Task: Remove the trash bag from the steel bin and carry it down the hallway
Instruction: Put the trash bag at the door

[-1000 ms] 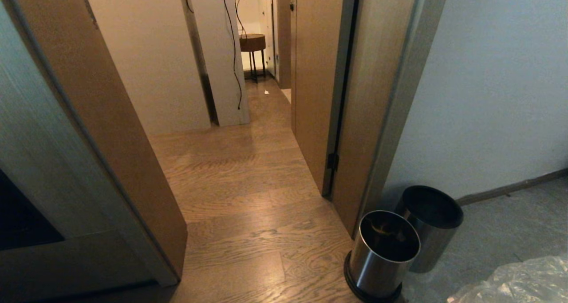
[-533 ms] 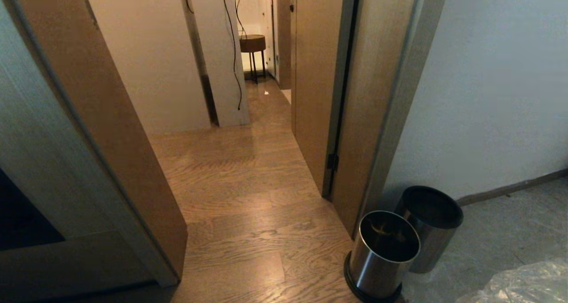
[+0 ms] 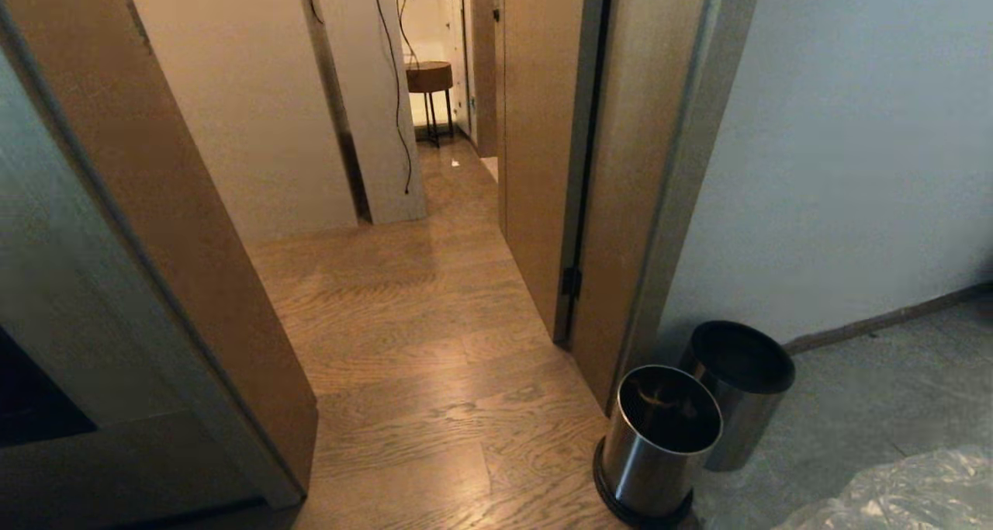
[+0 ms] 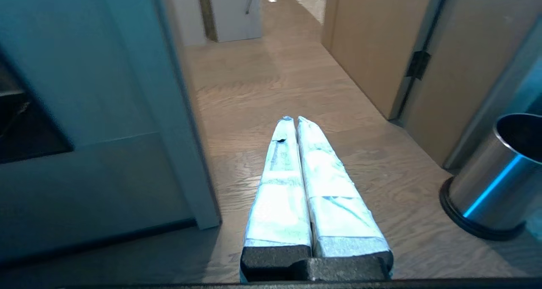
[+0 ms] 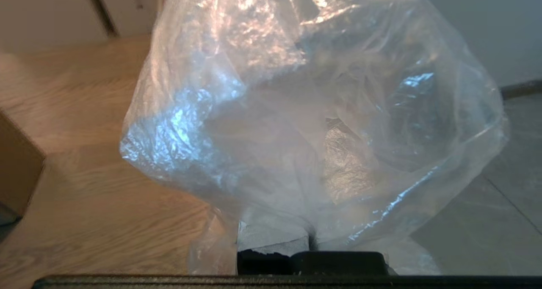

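The steel bin (image 3: 658, 437) stands open and upright on the floor beside the doorframe, a little dark debris showing inside; it also shows in the left wrist view (image 4: 491, 183). Its black-rimmed top section (image 3: 737, 386) stands just behind it on the grey tiles. The clear crinkled trash bag (image 5: 313, 111) billows over my right gripper (image 5: 311, 234), which is shut on its gathered plastic; a corner of the bag (image 3: 908, 491) shows low on the right in the head view. My left gripper (image 4: 295, 119) is shut and empty above the wood floor. The hallway's grey tiles (image 3: 869, 390) run along a white wall.
A wood-plank passage (image 3: 419, 313) leads ahead between a tall wooden panel (image 3: 155, 227) on the left and an open door (image 3: 535, 150) on the right. Far down it stand a round stool (image 3: 429, 77) and hanging cables (image 3: 392, 88).
The whole head view has shifted slightly to the left, so the camera has turned a little. The bag's corner sits about where it was.
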Motion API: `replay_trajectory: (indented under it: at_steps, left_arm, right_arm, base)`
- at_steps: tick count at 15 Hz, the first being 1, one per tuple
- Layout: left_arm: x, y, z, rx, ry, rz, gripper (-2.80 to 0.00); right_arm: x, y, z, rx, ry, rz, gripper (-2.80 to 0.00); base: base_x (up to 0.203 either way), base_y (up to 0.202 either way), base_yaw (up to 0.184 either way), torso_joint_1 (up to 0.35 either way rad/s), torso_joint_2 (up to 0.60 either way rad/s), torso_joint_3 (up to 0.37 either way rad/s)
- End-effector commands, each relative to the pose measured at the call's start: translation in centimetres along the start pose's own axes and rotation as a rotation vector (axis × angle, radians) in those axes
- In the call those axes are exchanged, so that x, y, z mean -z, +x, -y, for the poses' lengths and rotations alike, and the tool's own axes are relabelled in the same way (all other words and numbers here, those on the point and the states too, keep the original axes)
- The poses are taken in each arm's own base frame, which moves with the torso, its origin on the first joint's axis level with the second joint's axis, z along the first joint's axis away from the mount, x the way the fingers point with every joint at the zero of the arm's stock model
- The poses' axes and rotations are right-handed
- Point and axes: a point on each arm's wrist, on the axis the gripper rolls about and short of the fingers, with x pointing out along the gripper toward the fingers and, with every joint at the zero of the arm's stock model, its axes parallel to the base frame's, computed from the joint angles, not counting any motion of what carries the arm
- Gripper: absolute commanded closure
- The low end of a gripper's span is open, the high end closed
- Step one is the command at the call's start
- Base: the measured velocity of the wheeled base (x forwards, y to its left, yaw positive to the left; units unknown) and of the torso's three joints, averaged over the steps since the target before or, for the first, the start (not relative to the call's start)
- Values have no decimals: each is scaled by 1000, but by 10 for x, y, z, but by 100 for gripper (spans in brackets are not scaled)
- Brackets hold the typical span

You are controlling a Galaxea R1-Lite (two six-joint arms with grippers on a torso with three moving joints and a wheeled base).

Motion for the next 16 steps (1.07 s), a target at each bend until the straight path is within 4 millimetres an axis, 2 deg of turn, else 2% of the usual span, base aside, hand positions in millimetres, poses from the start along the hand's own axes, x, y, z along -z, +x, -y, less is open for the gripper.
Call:
replay_trajectory:
  at_steps: [1,16]
  left_arm:
    - [0,0,0,0,0,1,0]
    - [0,0,0,0,0,1,0]
  right_arm:
    - [1,0,0,1,0,-5,0]
    - [1,0,0,2,14,-2,0]
  base:
    - [-7,2,-123,2,-1,4]
    - [0,10,-172,1,2,2]
